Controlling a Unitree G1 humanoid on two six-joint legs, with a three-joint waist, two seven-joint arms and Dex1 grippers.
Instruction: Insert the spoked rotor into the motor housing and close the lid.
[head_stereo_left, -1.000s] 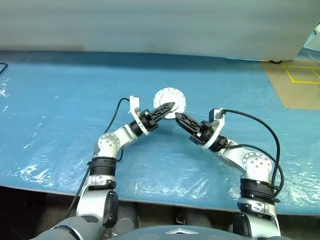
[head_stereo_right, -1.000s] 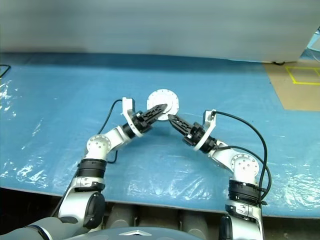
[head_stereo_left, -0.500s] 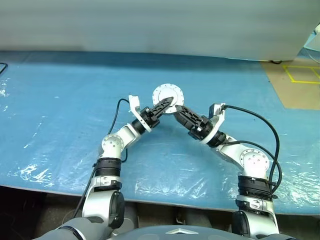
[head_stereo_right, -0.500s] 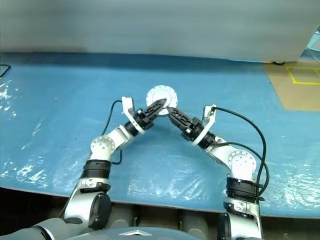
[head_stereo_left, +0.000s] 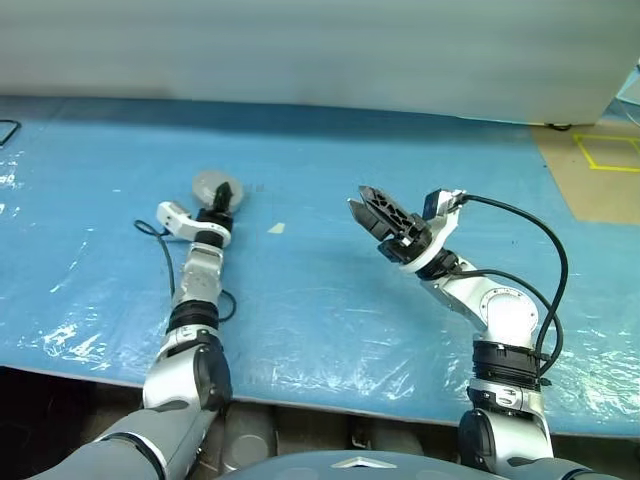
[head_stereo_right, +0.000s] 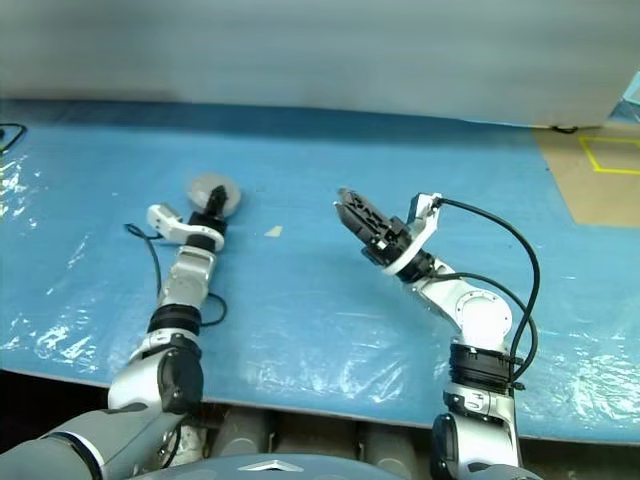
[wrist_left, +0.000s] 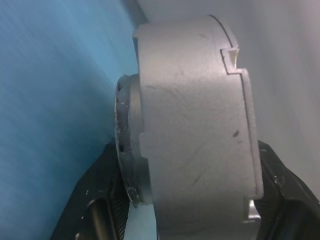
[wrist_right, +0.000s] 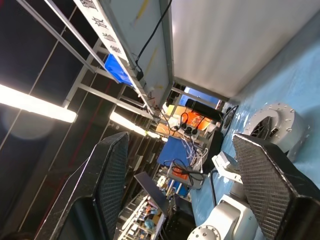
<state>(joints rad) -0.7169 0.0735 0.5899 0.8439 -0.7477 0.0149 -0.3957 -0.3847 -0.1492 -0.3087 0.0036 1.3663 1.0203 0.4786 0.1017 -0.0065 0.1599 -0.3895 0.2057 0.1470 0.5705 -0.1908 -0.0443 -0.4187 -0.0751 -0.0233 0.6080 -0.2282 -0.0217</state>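
My left gripper (head_stereo_left: 219, 197) is shut on the round grey motor housing (head_stereo_left: 208, 184), holding it left of the middle of the blue sheet. In the left wrist view its black fingers (wrist_left: 102, 190) clamp the housing's grey body (wrist_left: 195, 130) from both sides. The right wrist view shows the housing (wrist_right: 274, 124) as a pale disc with small holes round its rim. I cannot tell the lid apart from the housing. The spoked rotor is hidden. My right gripper (head_stereo_left: 358, 200) hangs open above the middle of the sheet with nothing between its fingers (wrist_right: 112, 170).
A blue plastic sheet (head_stereo_left: 330, 300) covers the table, and its front edge runs close to me. A small pale scrap (head_stereo_left: 277, 229) lies between the two arms. Brown table top with yellow tape (head_stereo_left: 600, 165) shows at the far right.
My left arm swung far to the left, carrying the housing away from the middle. My right gripper let go of it, opened wide and rose a little.
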